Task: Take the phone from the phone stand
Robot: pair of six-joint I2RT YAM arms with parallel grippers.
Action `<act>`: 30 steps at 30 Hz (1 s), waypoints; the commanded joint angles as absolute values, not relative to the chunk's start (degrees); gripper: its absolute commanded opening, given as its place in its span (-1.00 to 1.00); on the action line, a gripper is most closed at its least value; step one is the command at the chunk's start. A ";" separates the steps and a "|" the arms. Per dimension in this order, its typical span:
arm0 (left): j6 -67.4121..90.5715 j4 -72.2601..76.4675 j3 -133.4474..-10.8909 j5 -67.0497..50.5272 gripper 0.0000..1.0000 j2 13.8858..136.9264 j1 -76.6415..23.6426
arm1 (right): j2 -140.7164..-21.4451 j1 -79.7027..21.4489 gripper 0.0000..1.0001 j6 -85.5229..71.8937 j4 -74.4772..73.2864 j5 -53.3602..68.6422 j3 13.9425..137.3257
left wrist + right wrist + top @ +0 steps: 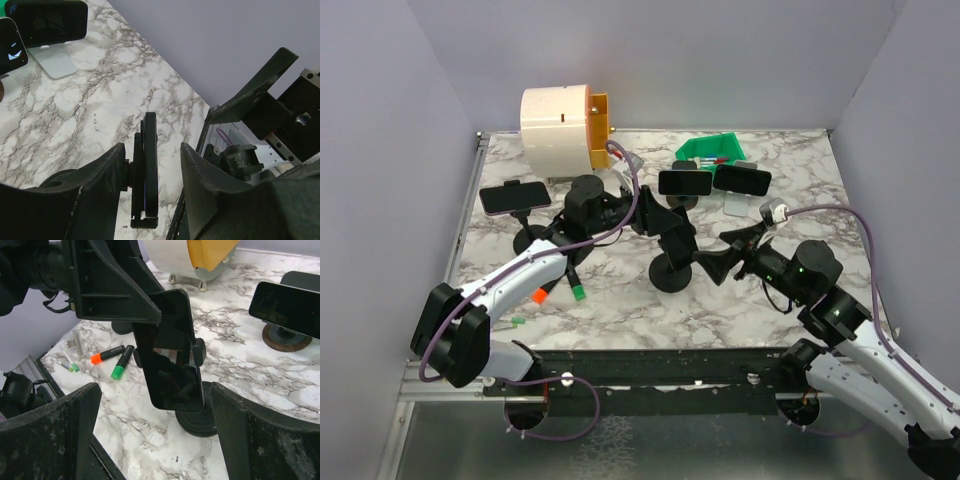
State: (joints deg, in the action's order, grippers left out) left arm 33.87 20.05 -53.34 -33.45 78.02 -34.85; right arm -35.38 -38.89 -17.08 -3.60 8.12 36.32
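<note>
Resting in its stand, the phone sits between parted left jaws; right jaws gape; green bin holds something red.

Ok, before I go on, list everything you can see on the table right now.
phones: 4, black; one in the centre stand, others at left, back centre, back right
stands: 4, centre one black; one under each phone
markers: 2, orange cap and green cap; front left
small green-tipped item: 1; near front left edge
bin: 1, green; back, right of centre
drum: 1, white with yellow end; back left
table: 1, white-grey marble
left hand: black, open; fingers either side of the centre phone
right hand: black, open wide; facing the same phone
</note>
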 commanded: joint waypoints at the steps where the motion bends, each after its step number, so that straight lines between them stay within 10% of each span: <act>1: 33.23 18.64 -54.47 -34.28 0.07 75.01 -34.74 | -35.81 -38.70 0.91 -16.72 -8.35 3.78 39.79; 9: 24.96 -0.44 -62.34 -11.39 0.97 65.37 -34.40 | -40.26 -38.69 1.00 -16.43 -14.34 -11.31 47.41; 30: 20.57 15.80 -40.79 6.59 0.98 46.53 -34.37 | -63.54 -43.99 0.96 -7.34 -32.27 -16.37 74.59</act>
State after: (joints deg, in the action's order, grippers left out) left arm 23.11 12.12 -41.04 6.24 48.73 -34.52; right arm -60.62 -40.23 -12.14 -23.35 -11.60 71.20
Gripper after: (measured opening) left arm 0.990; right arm 0.983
